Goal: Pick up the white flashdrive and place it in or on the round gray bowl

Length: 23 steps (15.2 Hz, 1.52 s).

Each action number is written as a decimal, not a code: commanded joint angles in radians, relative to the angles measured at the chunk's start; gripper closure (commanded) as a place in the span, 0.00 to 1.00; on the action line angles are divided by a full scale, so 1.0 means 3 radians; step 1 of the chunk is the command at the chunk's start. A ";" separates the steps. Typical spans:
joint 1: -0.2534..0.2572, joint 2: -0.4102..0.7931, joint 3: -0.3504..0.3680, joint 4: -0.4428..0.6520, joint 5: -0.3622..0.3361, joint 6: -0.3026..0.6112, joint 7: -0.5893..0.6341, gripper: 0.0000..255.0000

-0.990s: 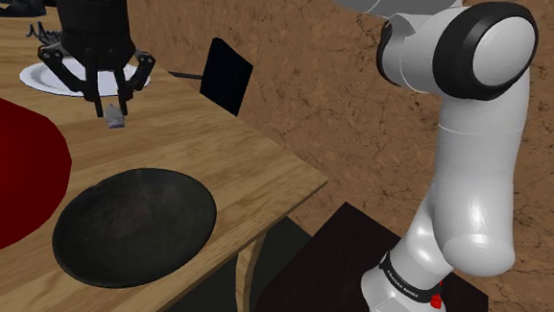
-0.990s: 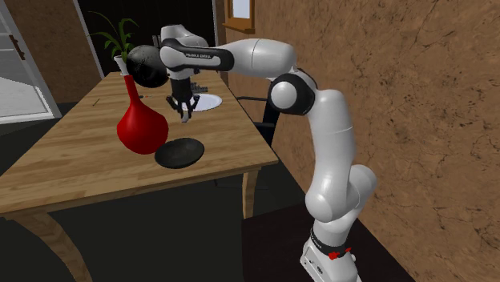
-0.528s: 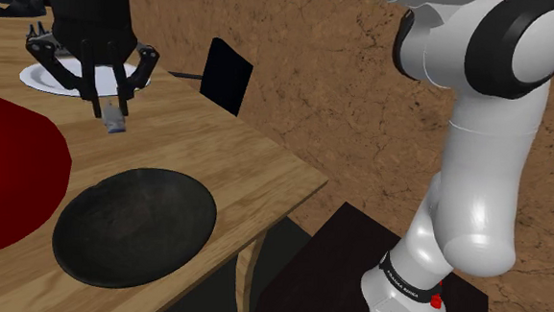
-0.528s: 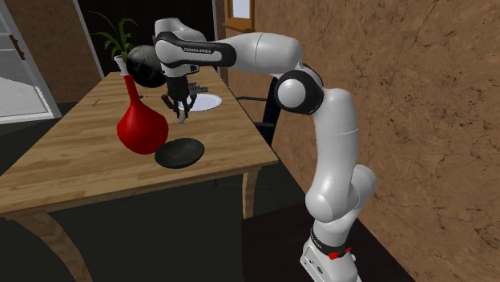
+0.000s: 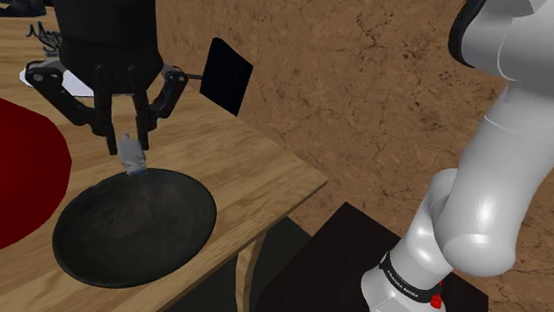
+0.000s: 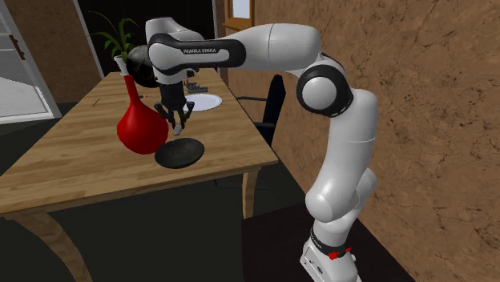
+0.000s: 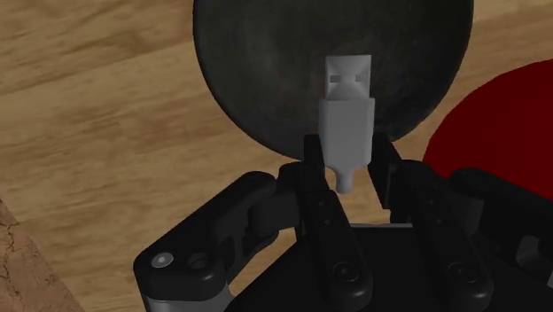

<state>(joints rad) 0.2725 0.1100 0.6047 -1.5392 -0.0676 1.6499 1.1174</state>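
Pale grey-white flashdrive (image 7: 346, 120), pinched upright between the 2 black fingers of the gripper (image 5: 129, 145), plug end pointing down. Hangs just above the round dark grey bowl (image 5: 134, 229) on the wooden table (image 5: 256, 170), close beside the red vase (image 6: 142, 128). Seemingly over the bowl's rim rather than its middle, though hard to judge from the shoulder view. Risks if released here: striking the rim, bouncing out onto the wood. Risk if swung wide: clipping the vase.
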 commanded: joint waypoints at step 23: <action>0.0044 -0.0313 0.0069 -0.0961 0.0173 0.0701 0.0129 1.00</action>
<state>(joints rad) 0.2857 0.0162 0.6255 -1.8273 -0.0157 1.8599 1.1561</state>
